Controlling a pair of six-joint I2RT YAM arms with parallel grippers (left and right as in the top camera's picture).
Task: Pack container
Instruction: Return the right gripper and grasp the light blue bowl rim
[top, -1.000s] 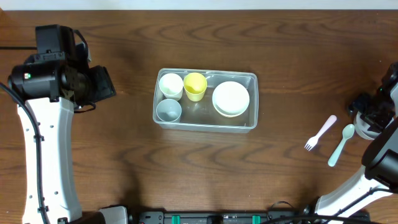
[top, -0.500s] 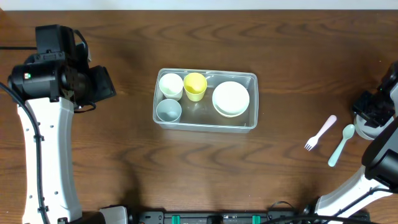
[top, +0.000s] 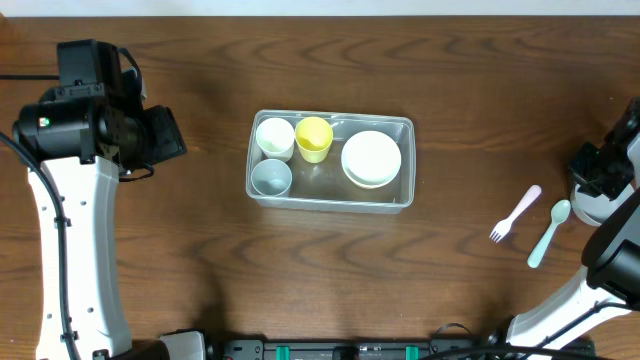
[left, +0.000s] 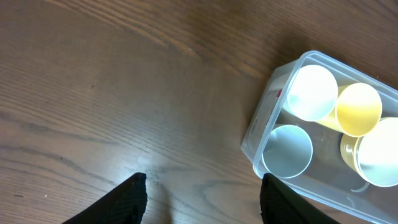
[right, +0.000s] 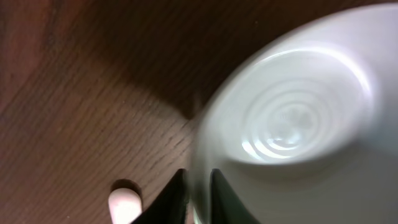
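The clear container (top: 330, 201) sits mid-table holding a white cup (top: 274, 137), a yellow cup (top: 314, 138), a pale-blue cup (top: 271, 177) and a white bowl (top: 371, 158). My left gripper (left: 202, 186) hangs open over bare wood left of the container (left: 255, 140), with nothing between its fingers. At the table's right edge my right gripper (right: 198, 177) is shut on the rim of another white bowl (right: 298, 118), which fills most of the right wrist view. From overhead this bowl (top: 588, 209) is mostly hidden under the right gripper (top: 592, 190).
A pink fork (top: 516, 213) and a pale-green spoon (top: 548, 232) lie on the wood just left of the right gripper. The fork's handle end (right: 124, 205) shows beside the right fingers. The left arm (top: 75, 200) stands along the left side.
The right gripper's jaws have closed onto the white bowl's rim, and it has shifted slightly forward. The left arm and the container's contents have not moved.
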